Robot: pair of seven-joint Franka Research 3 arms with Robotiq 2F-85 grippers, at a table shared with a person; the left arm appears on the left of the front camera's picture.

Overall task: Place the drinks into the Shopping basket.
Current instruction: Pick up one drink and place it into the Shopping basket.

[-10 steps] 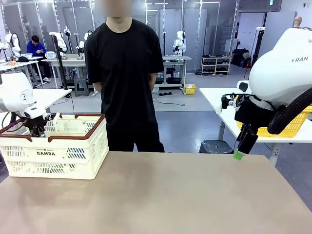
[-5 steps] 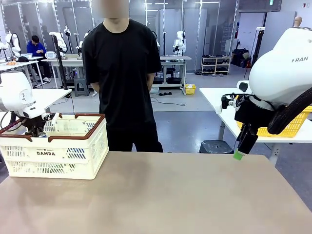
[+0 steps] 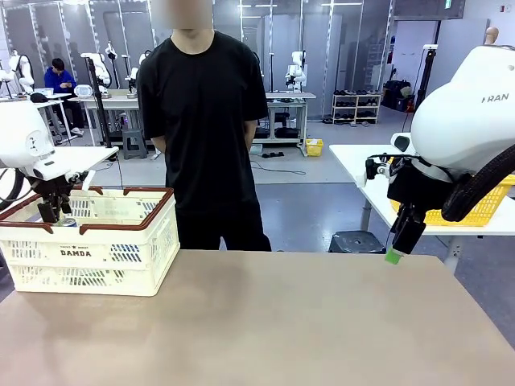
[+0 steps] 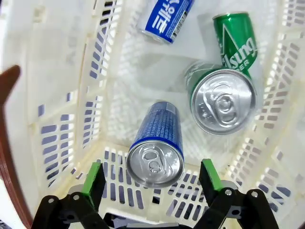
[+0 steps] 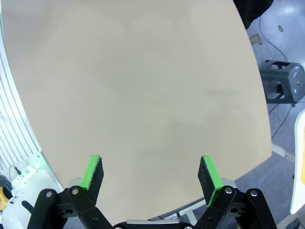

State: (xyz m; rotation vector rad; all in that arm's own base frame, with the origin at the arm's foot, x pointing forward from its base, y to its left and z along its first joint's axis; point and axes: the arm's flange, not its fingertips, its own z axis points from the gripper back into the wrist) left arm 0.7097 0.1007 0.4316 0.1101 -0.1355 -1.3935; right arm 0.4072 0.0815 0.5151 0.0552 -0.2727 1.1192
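Note:
The Shopping basket (image 3: 121, 259) stands at the table's left end, cream with a brown-red rim. In the left wrist view its slotted wall (image 4: 71, 95) surrounds the drinks. A blue can (image 4: 155, 143) and a green can (image 4: 221, 98) stand upright. Another green can (image 4: 233, 40) and another blue can (image 4: 167, 19) lie on the floor of the basket. My left gripper (image 4: 151, 176) hangs open just above the upright blue can, touching nothing; from the front the left gripper (image 3: 50, 211) is at the basket's rim. My right gripper (image 3: 398, 241) is open and holds nothing, high over the table's right edge.
A person in a black shirt (image 3: 205, 104) stands at the far side, hands behind the back. A yellow mesh basket (image 3: 483, 211) sits on another table at right. A dark stool (image 5: 283, 88) stands on the floor beyond the table's edge (image 5: 259, 119).
My left gripper has opened, let go of the upright blue can in the basket, and risen a little. The right arm has not moved.

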